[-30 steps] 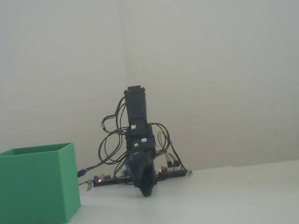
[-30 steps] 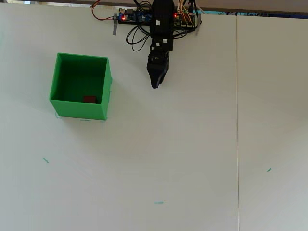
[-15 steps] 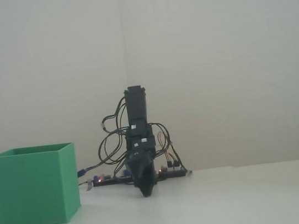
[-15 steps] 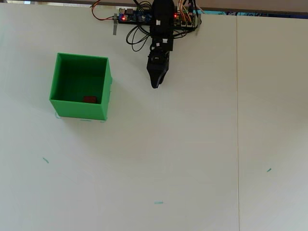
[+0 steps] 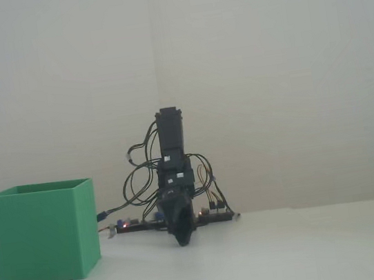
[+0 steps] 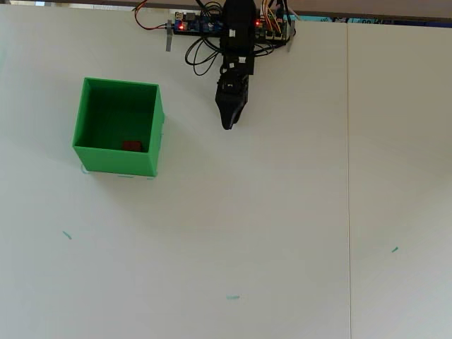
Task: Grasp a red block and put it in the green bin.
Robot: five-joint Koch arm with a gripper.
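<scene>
With the red block [image 6: 131, 146] already lying inside the green bin [image 6: 152, 134], the end effector [image 6: 227, 125], narrowed to a point and empty, is best parked clear above the counter [image 6: 282, 226].

this is looking like a hobbyist's bench set up in a plain room, a home or a small lab; which of the two is not showing. a wide white counter [image 6: 282, 212] is carrying a small black arm [image 5: 176, 176] at its far edge, with bare circuit boards [image 6: 201, 25] glowing with red lights and loose looping wires [image 5: 139, 171] lying open beside the arm's base. bare off-white walls [image 5: 267, 66] are meeting in a corner behind the arm. little teal marks [image 6: 232, 297] are dotting the counter, and a seam [image 6: 348, 176] is running across it from far edge to near edge.
</scene>
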